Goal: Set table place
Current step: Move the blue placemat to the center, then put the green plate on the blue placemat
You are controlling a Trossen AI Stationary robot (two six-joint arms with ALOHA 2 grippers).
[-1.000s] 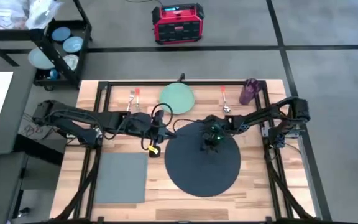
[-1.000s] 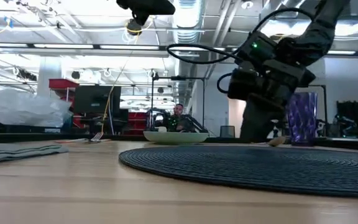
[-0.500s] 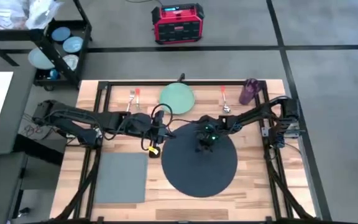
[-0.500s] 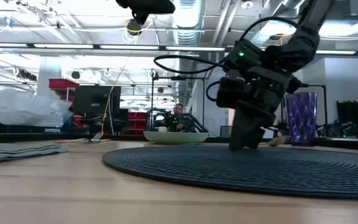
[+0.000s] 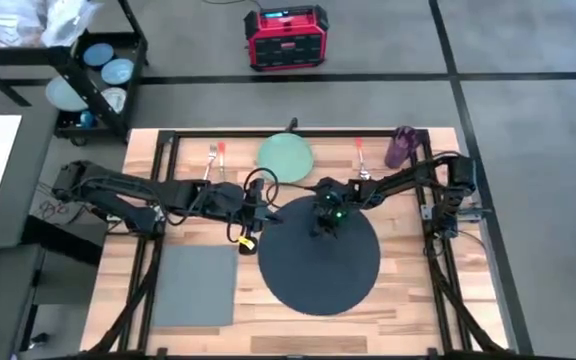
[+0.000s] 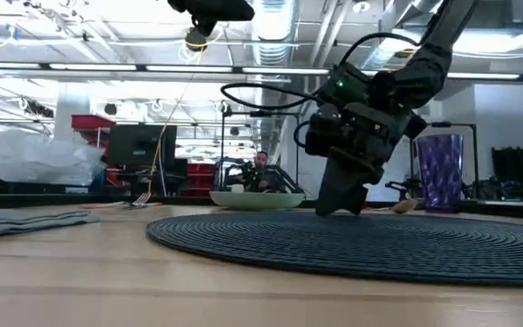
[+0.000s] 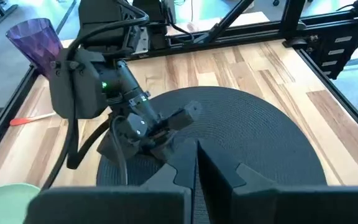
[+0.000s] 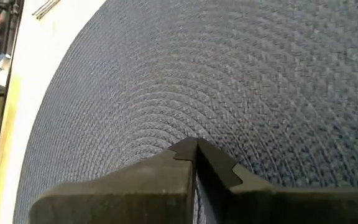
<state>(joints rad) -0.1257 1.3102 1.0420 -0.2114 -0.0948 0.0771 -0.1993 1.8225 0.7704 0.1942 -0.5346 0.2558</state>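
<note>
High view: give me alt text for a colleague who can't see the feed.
From above, the right gripper presses on the far part of a dark round mat on a wooden table. The left gripper waits at the mat's left edge, with a grey napkin beside it and a green plate beyond.
</note>
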